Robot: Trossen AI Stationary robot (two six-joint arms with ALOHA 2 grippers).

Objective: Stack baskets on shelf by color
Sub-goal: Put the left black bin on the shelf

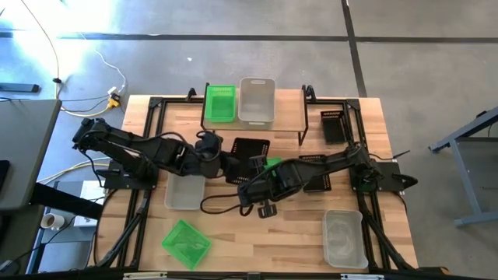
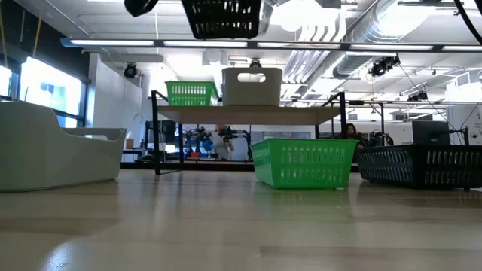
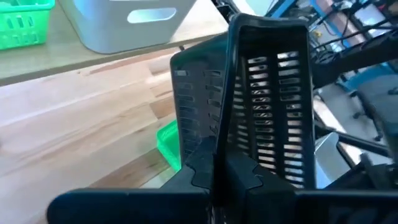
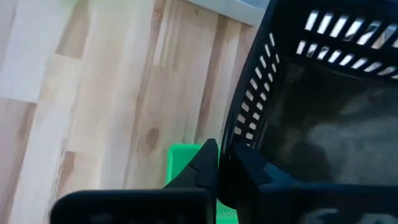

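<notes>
A black basket (image 1: pixel 250 153) hangs in the air above the table's middle, and both grippers are shut on it: my left gripper (image 3: pixel 217 171) from the left, my right gripper (image 4: pixel 219 163) from the right. The low view shows it high up (image 2: pixel 224 16), clear of the table. Under it a green basket (image 2: pixel 303 162) stands on the table. On the shelf (image 2: pixel 248 114) at the far edge stand a green basket (image 1: pixel 220 103) and a whitish one (image 1: pixel 257 101), side by side. My left gripper pinches one wall of the black basket at its rim (image 3: pixel 225 134), one finger inside and one outside. The basket is lifted clear and stands tipped ahead of the fingers. My right gripper pinches another slotted wall (image 4: pixel 249 127) at its edge, one finger outside and one inside, slanting down from the right. The basket is clear of the table.
Two more black baskets lie right of the middle (image 1: pixel 315 173) and by the shelf's right end (image 1: pixel 333 124). Whitish baskets stand left of the middle (image 1: pixel 184 190) and at the near right (image 1: pixel 344 237). A green one (image 1: pixel 185 243) sits at the near left.
</notes>
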